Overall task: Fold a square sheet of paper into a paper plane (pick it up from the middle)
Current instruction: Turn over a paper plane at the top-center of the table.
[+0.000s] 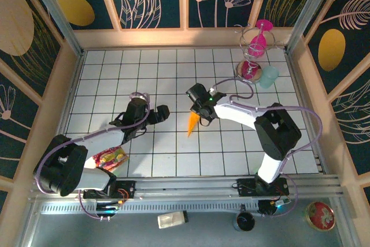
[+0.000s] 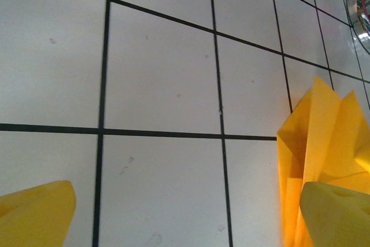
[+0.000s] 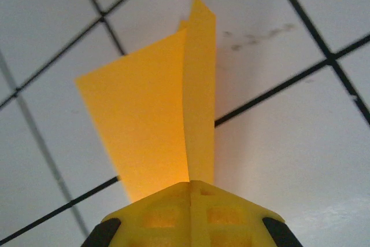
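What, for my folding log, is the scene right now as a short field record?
paper plane: creased and narrow, gripped at one end
right gripper: shut on the paper plane
left gripper: open, holding nothing, beside the plane
snack packet: lying on the tiled table by the left arm

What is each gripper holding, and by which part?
The right gripper is shut on the paper plane, pinching one end; the rest sticks out free. The left gripper is open and empty.
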